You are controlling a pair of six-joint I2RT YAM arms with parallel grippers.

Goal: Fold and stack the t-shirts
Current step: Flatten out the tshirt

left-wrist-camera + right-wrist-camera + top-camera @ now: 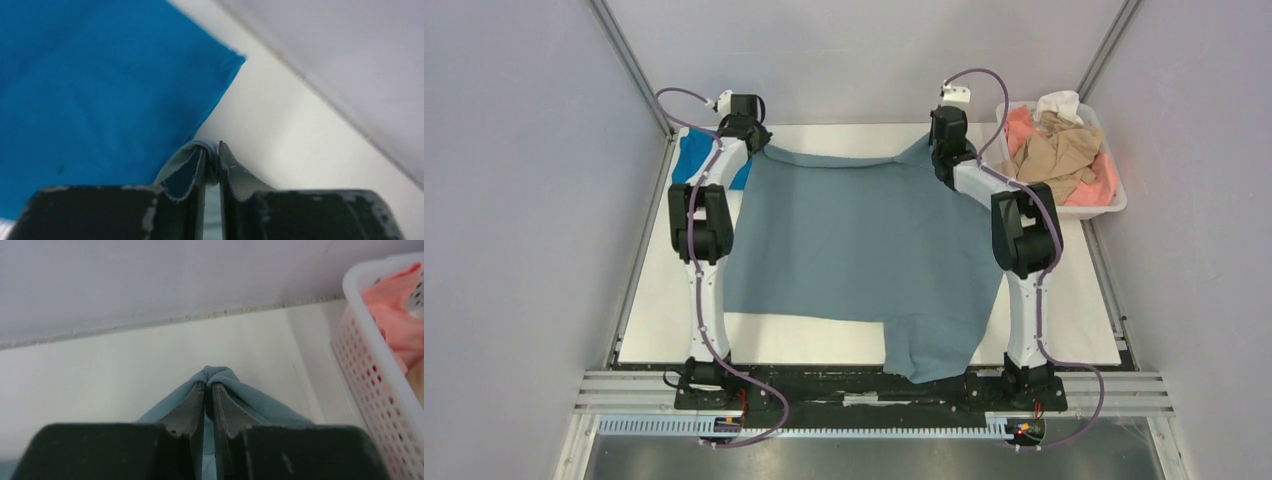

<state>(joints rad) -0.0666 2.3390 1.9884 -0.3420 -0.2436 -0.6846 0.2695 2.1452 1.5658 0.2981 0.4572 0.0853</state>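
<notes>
The grey shirt point(854, 250) is spread between the grippers and my base. One far corner is clamped in the left gripper point(212, 150), the other in the right gripper point(209, 385) (both pinched tight). The blue shirt point(100, 85) is seen left of the left gripper, the tub point(370, 365) right of the right gripper.

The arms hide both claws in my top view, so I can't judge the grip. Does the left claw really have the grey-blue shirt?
Observer: Yes. The left claw is shut on a fold of the grey-blue shirt; cloth pokes out past the tips.
Operator: And the right one?
Observer: The right claw is shut on a bunched bit of the same shirt.
Operator: Is it touching the tub?
Observer: No. The tub stands off to its right, with bare table between them.
</notes>
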